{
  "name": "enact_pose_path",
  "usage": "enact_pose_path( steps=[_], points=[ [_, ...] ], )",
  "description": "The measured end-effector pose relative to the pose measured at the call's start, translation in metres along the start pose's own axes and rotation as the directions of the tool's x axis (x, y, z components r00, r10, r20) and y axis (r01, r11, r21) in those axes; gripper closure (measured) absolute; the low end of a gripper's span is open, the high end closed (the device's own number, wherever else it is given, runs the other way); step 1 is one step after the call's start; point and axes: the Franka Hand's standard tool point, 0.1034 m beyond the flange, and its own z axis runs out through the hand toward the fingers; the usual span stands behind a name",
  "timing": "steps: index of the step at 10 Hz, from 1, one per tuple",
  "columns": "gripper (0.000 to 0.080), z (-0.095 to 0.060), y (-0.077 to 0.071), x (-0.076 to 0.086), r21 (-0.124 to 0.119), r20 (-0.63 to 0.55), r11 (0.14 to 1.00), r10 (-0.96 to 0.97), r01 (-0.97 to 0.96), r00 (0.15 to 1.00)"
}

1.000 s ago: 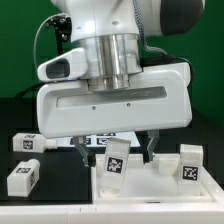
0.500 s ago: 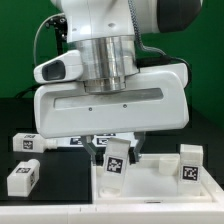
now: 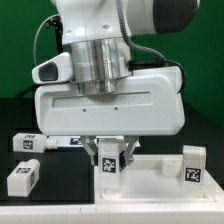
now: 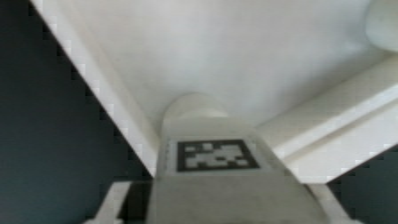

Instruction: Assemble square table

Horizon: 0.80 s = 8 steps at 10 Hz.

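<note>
Legs, count: four white tagged block legs in the exterior view, one of them also in the wrist view.
Centre leg (image 3: 110, 167): roughly upright at 6 o'clock from the arm's white hand body, tag facing the camera, over the near-left part of the table top; in the wrist view it (image 4: 217, 160) fills the foreground with one tag on it.
Gripper (image 3: 113, 158): one; its two dark fingers (image 3: 100, 152) stand at 9 and 3 o'clock of the centre leg and look pressed against its sides, clamped on it.
Table top (image 3: 155, 186): one flat white slab at 5 o'clock in the exterior view; in the wrist view its pale surface (image 4: 267, 50) lies behind the leg.
Upper left leg (image 3: 27, 143): at 9 o'clock, lying on the black table (image 3: 60, 170).
Lower left leg (image 3: 20, 179): at 8 o'clock, near the upper one, apart from the top.
Right leg (image 3: 190, 165): at 4 o'clock, by the top's right edge; on it or behind it, cannot tell.
Marker board (image 3: 70, 143): one, only a sliver showing under the hand body.
</note>
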Motion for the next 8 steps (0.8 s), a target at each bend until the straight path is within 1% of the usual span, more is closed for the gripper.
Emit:
enact_pose_path(
  steps=[1,2,3,4,5,6,7,8],
  points=[
    [0.0519,0.0005,-0.0018,0.0021,0.001,0.003,0.994,0.105,-0.105,0.994],
    [0.0519,0.001,-0.0036,0.001,-0.001,0.003,0.958,0.287,-0.287,0.958],
    [0.0519,0.0015,-0.0045,-0.0002,-0.004,0.0,0.897,0.442,-0.442,0.897],
    [0.0519,0.0026,-0.005,-0.001,0.005,0.012,0.822,0.569,-0.569,0.822],
    [0.0519,0.0027,-0.0046,-0.0005,0.014,0.028,0.76,0.649,-0.65,0.76],
    [0.0519,0.0027,-0.005,-0.0007,0.014,0.028,0.738,0.675,-0.675,0.738],
    [0.0519,0.0028,-0.0049,-0.0008,0.014,0.027,0.751,0.659,-0.66,0.751],
    [0.04,0.003,-0.0049,-0.0009,0.015,0.026,0.78,0.626,-0.626,0.78]
  ],
)
